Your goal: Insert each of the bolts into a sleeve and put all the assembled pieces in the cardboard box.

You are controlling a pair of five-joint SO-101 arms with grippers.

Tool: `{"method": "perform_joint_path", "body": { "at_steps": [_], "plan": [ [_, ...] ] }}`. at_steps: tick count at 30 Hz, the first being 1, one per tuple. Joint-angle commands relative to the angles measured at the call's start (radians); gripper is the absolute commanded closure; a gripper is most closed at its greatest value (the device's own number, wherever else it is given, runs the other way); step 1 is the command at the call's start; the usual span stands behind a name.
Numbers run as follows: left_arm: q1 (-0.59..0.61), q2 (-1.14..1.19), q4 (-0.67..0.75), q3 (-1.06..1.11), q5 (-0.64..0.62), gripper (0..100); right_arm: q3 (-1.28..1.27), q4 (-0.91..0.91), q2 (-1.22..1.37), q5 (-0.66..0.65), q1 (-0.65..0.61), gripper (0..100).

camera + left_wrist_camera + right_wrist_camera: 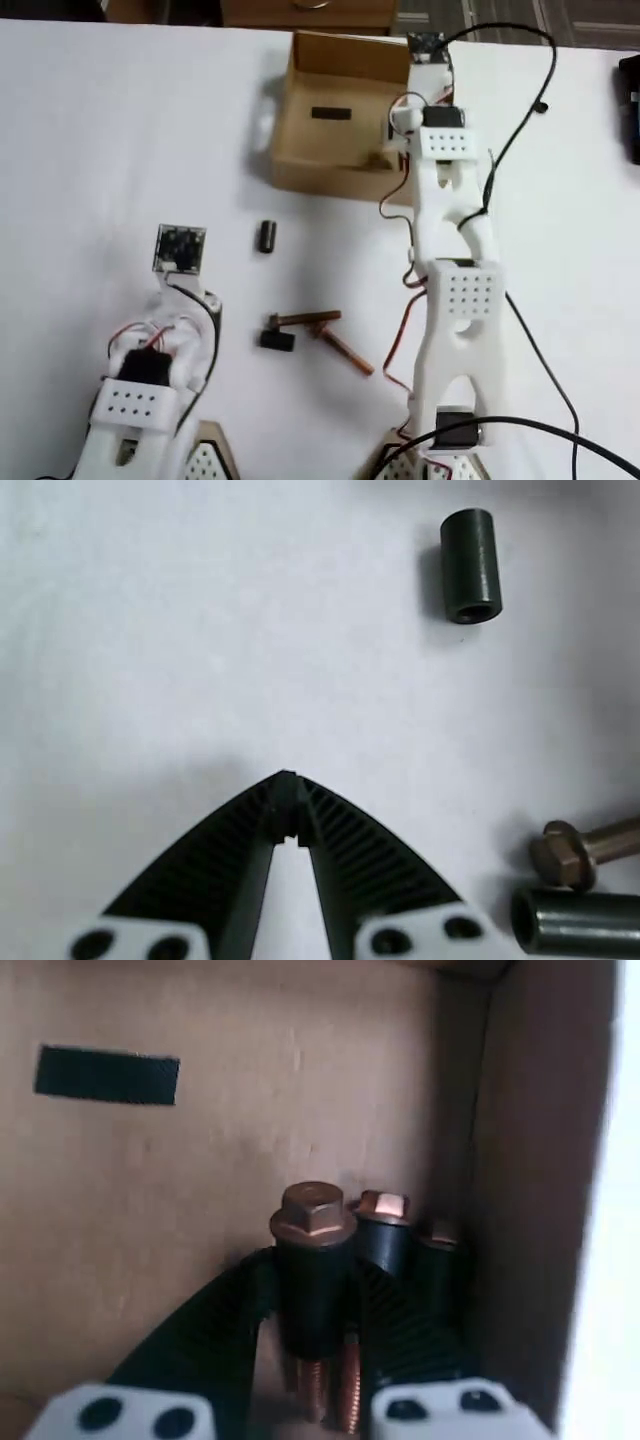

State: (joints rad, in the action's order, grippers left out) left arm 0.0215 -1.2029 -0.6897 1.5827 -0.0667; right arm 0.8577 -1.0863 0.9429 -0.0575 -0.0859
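Over the near right corner of the cardboard box [300,170] my right arm [445,180] holds its gripper [315,1360] shut on an assembled piece [313,1260], a copper bolt in a black sleeve. Two more assembled pieces [385,1230] stand just behind it against the box wall [530,1180]. My left gripper [288,780] is shut and holds nothing, low over the table. A loose black sleeve [469,565] [266,237] lies ahead of it. Another sleeve [277,340] [575,920] and two bare bolts [305,319] [345,350] lie between the arms.
A black label [330,113] is stuck to the box floor. Cables [520,110] trail from the right arm across the table. A dark object [630,95] sits at the far right edge. The left arm [150,380] stands at the near left.
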Motion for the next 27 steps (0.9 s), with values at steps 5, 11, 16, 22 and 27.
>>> {"method": "perform_joint_path", "body": {
  "at_steps": [5, 11, 16, 22, 27],
  "plan": [
    [0.003, -0.011, 0.023, -0.004, 0.002, 98, 0.083, -0.005, 0.062, -0.037, -0.007, 94.2],
    [0.003, -0.011, 0.046, 0.015, 0.005, 98, 0.098, -0.042, 0.053, -0.054, -0.007, 76.3],
    [0.003, -0.011, 0.051, 0.016, 0.005, 98, 0.169, -0.188, 0.002, -0.049, -0.008, 73.2],
    [0.009, -0.011, 0.051, 0.012, 0.0, 98, 0.27, -0.501, -0.093, -0.048, -0.021, 73.2],
    [0.009, -0.011, 0.052, 0.01, 0.0, 98, 0.31, -0.684, -0.191, -0.048, -0.031, 73.2]
  ]
}}
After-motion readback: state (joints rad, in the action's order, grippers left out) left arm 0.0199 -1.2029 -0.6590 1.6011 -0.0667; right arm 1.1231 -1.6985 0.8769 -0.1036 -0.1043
